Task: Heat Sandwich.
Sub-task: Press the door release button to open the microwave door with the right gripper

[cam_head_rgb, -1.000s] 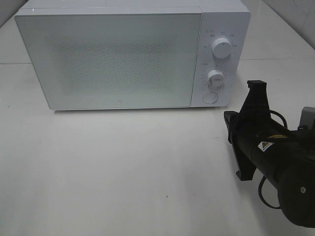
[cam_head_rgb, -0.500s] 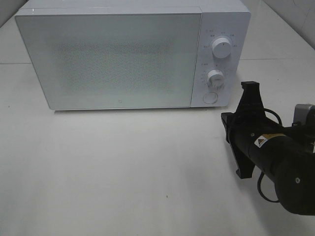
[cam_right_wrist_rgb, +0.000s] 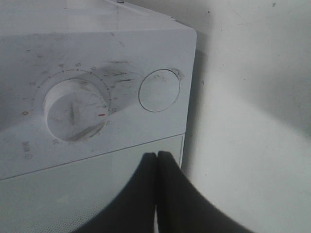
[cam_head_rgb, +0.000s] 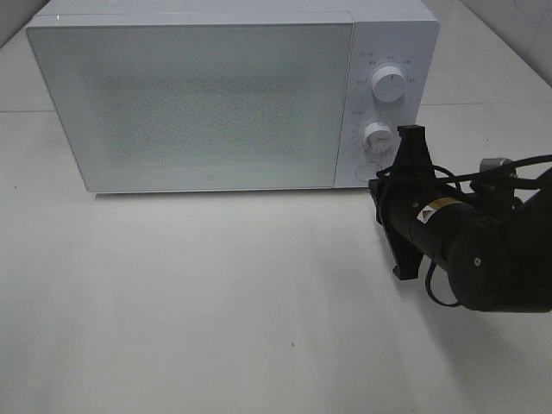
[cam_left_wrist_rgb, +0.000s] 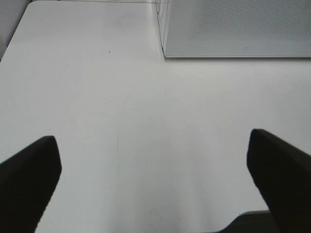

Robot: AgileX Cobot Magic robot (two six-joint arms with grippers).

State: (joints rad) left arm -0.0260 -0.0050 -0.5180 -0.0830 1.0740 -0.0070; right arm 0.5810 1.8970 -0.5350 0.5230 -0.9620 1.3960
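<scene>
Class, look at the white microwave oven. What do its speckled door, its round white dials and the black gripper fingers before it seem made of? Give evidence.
Speckled door: probably glossy glass over fine mesh; dotted pattern, soft sheen. Round white dials: likely moulded plastic, satin; smooth edges, grey scuffs. Black gripper fingers: matt, perhaps plastic or rubber; no shine, otherwise unclear.

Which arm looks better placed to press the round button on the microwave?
The right. The right gripper, shut, points closely at the round button on the microwave's panel. The left gripper, open, hangs over the table with no button in its view.
</scene>
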